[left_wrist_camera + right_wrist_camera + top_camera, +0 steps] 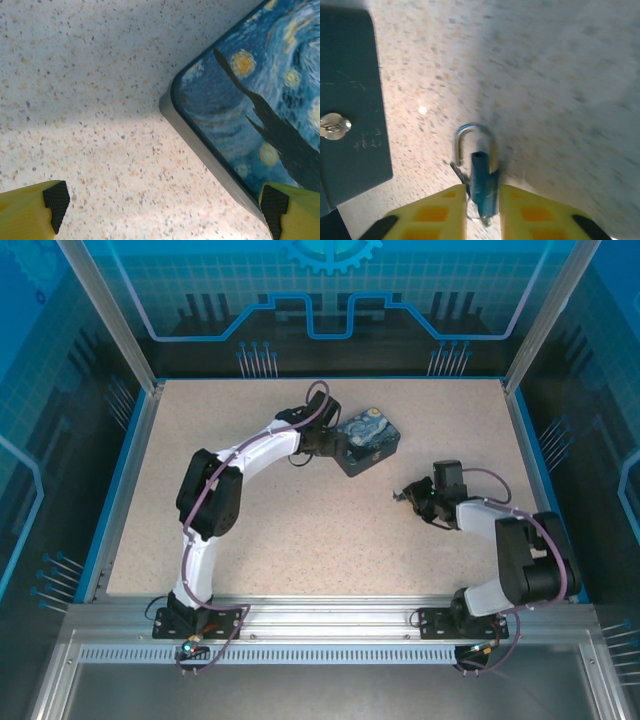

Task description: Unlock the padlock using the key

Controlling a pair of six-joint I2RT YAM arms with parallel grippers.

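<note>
Now yr L claw (165, 202) sits spread wide at box (260, 100) corner; R claw (483, 192) flanks padlock (481, 175), can't tell if pinching.

Bare tabletop (300, 530) is left open on the near side of the blue box (368, 440). The box's left is barred by the left arm (260, 450). To its near right, room is taken by the right gripper (405, 497), with the padlock (480, 175) between its fingers.

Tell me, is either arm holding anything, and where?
The padlock sits by its blue body between the right jaws; a firm grip cannot be told. The left jaws hold nothing.
</note>
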